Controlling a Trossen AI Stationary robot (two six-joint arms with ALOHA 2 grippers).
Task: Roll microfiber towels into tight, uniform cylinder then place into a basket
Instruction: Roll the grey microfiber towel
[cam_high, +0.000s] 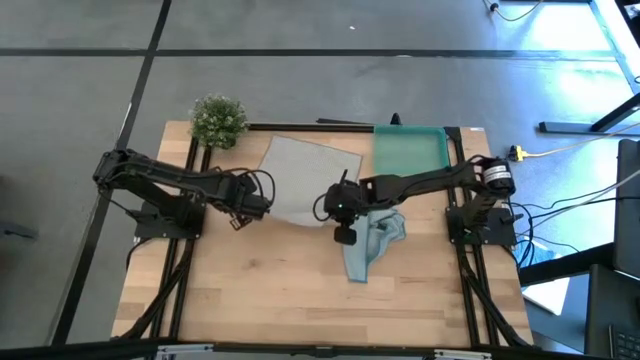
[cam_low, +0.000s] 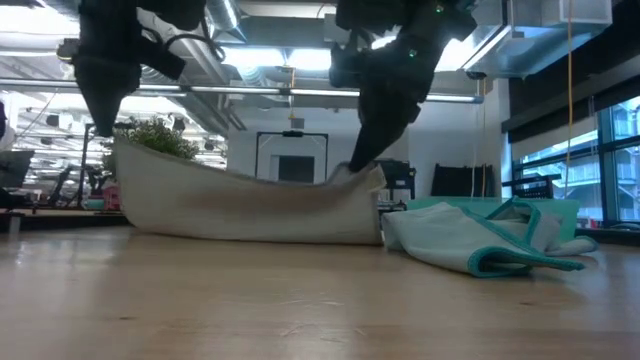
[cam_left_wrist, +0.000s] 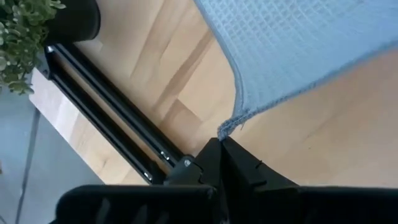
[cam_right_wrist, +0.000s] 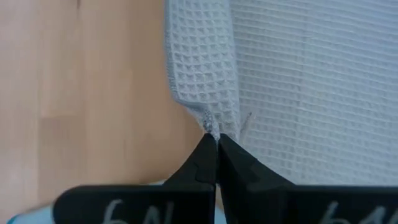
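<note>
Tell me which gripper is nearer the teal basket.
Right. The right gripper pinches the grey towel's corner just below-left of the basket; the left gripper holds the opposite corner, farther left.

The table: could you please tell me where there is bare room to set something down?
The table's near half is bare wood, bordered by the light blue towel on its right. The far side is crowded: plant, grey towel held at its near corners by the left claw and right claw, and basket.
</note>
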